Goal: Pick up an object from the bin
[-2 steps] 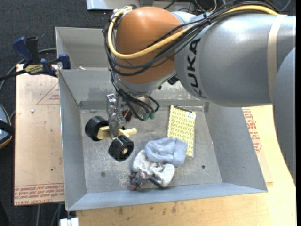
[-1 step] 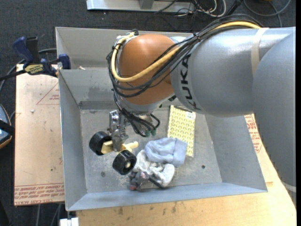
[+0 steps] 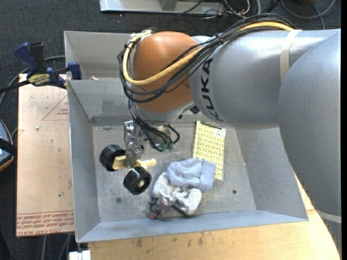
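Observation:
My gripper (image 3: 132,149) hangs low at the bin's left middle, under the orange cover. Its metal fingers come down onto the pale yellow axle of a toy wheel set (image 3: 126,168), whose two black wheels lie at the left and lower right of the fingers. The fingers seem to straddle the axle, but whether they press on it is unclear. A crumpled grey-white cloth (image 3: 188,173) lies just right of the wheels.
A yellow patterned card (image 3: 211,147) lies flat right of centre. A small dark object with red bits (image 3: 161,207) sits by the front wall under a white lumpy thing (image 3: 176,196). The arm covers the bin's upper right.

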{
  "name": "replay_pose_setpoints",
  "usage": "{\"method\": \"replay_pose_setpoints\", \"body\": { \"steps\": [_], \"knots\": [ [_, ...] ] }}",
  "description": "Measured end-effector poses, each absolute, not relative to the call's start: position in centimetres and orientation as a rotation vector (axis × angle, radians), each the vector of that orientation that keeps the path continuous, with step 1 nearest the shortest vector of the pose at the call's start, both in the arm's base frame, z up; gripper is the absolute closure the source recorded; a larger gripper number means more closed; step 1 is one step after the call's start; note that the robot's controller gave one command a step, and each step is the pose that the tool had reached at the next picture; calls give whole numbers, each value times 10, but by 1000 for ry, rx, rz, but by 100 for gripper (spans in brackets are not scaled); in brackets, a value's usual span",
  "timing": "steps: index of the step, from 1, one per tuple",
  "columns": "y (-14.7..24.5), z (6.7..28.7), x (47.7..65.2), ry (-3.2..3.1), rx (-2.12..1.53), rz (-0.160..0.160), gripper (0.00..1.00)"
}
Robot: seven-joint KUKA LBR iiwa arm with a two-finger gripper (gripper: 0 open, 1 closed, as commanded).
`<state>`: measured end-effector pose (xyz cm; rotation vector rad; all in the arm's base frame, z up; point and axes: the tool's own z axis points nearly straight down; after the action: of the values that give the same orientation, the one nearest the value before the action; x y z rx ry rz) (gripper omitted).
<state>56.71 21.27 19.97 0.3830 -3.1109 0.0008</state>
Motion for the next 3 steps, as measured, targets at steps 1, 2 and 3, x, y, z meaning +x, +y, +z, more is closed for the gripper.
{"method": "replay_pose_setpoints", "body": {
  "steps": [1, 2, 3],
  "knots": [
    [207, 107, 533, -3098, 521, -2, 100],
    [207, 107, 533, -3098, 520, -2, 100],
    [209, 157, 530, -3091, 525, 1, 100]
  ]
}}
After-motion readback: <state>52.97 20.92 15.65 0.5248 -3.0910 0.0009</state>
